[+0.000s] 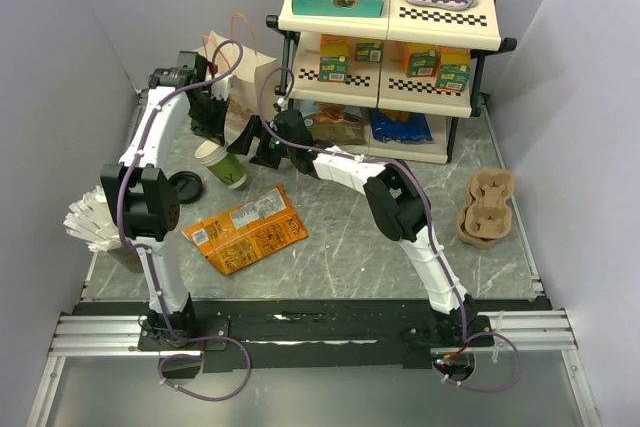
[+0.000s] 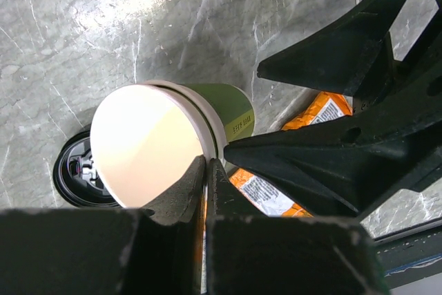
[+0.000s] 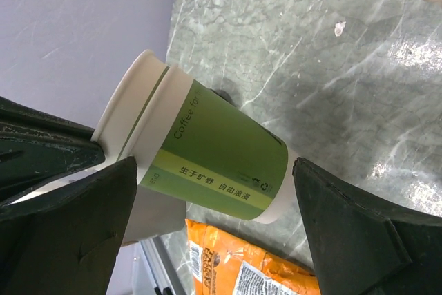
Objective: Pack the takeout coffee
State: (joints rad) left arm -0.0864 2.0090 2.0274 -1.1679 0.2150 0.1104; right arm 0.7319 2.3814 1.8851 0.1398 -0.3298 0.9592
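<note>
Fingers clamped only on its rim, the left gripper (image 2: pixel 208 165) may drop or crush the tilted lidless green cup (image 2: pixel 148 146); the right gripper (image 3: pixel 214 170), fingers apart, flanks it.

Left arm (image 1: pixel 140 197): base at 7 o'clock, folded up toward 11 o'clock, wrist angled down.
Left gripper (image 2: pixel 207 165): pinched tight on the rim of the lidless green cup (image 3: pixel 228 150).
Right arm (image 1: pixel 395 202): base at 5 o'clock, stretched toward 11 o'clock.
Right gripper (image 1: pixel 255 147): jaws spread wide.

Grey marble table (image 1: pixel 340 267), pale walls (image 1: pixel 60 47), cream shelf (image 1: pixel 450 29)
</note>
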